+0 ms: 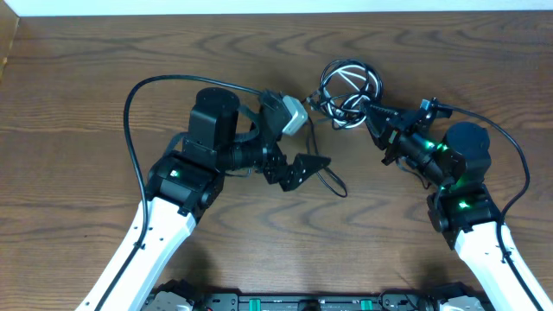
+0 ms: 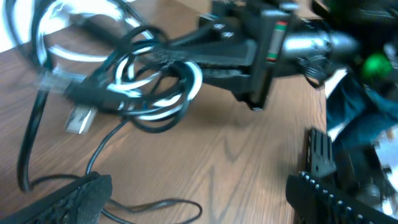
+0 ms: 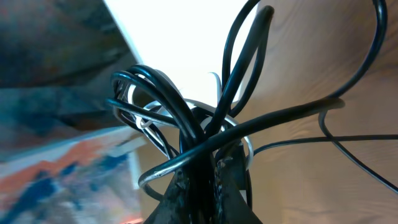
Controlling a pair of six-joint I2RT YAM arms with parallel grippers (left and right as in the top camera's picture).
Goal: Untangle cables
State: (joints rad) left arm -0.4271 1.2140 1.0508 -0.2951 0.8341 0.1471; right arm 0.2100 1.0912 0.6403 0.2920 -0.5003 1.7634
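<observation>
Brown wood-grain table (image 1: 78, 95) stretches under both arms, and the cables (image 1: 350, 86) sit as one knotted bundle toward its far edge, a little right of centre. Black loops and a white cord (image 2: 194, 84) wind through each other there. The right gripper (image 1: 371, 111) has its fingers pressed together on the near side of the bundle, pinching several strands. Seen from its own wrist camera, the black loops fan up and out from the closed tips. A silver plug (image 2: 79, 118) sticks out of the tangle on the side away from that gripper. The left gripper (image 1: 304, 170) is nearer the middle of the table, fingers spread wide and holding nothing. One thin black strand (image 1: 335, 183) trails from the bundle across the table and curls close by those open fingers.
</observation>
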